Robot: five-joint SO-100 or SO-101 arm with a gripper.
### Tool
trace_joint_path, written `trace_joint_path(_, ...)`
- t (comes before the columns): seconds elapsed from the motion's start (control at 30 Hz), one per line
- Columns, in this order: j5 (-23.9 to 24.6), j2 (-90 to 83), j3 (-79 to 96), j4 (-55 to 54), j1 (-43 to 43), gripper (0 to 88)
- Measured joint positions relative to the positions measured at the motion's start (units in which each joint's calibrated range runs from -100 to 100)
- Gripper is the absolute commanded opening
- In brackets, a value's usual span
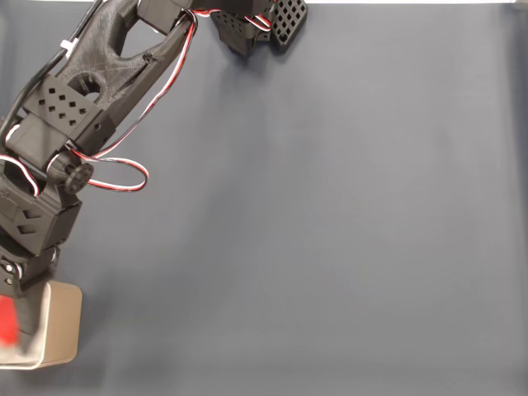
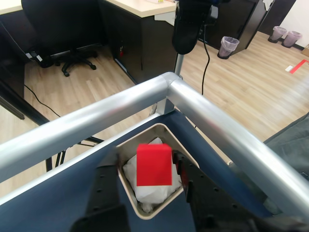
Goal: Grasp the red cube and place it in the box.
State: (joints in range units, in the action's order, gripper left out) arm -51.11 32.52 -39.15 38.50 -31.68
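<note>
No readable writing, logos or labels in either view.

Wrist view: red cube (image 2: 154, 165) sits between the jaws, above the opening of the box (image 2: 126, 191). Gripper (image 2: 153, 181) has dark fingers (image 2: 186, 176) flanking the cube left and right; right one looks pressed against the cube's side, left one stands clear of it. Jaws opening, not clamped on the cube as far as I can tell. Box is beige with rounded corners, with crumpled white lining (image 2: 149, 193) inside. Can't tell whether the cube's underside touches the lining or hangs just above it.

Fixed view: box (image 1: 62, 334) is at the bottom-left corner of the dark blue tabletop (image 1: 330, 231), partly cut by the frame edge. Red cube (image 1: 7, 322) shows as a red patch at the left edge, at the box. Black arm (image 1: 74, 99) runs from top centre down the left side, covering part of the box; red-white-black wires (image 1: 124, 173) loop off it.

Surroundings, wrist view: thick metal rail (image 2: 207, 116) frames the tabletop corner right behind the box, close to the gripper. Beyond it are wood floor (image 2: 251, 82), a black office chair (image 2: 67, 29), a desk (image 2: 140, 9), and bins with liners (image 2: 229, 46) at the far right. A dark object (image 2: 188, 24) hangs at top centre.
</note>
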Motion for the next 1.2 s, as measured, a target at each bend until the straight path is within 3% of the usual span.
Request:
trace_joint_path(0.13, -0.6, 0.0, 0.0, 0.0, 0.0, 64.0)
trace_joint_path(0.3, -1.1, 0.0, 0.0, 0.3, -0.4, 66.4)
trace_joint_path(1.2, -1.0, 0.0, 0.0, 0.3, -0.9, 66.9)
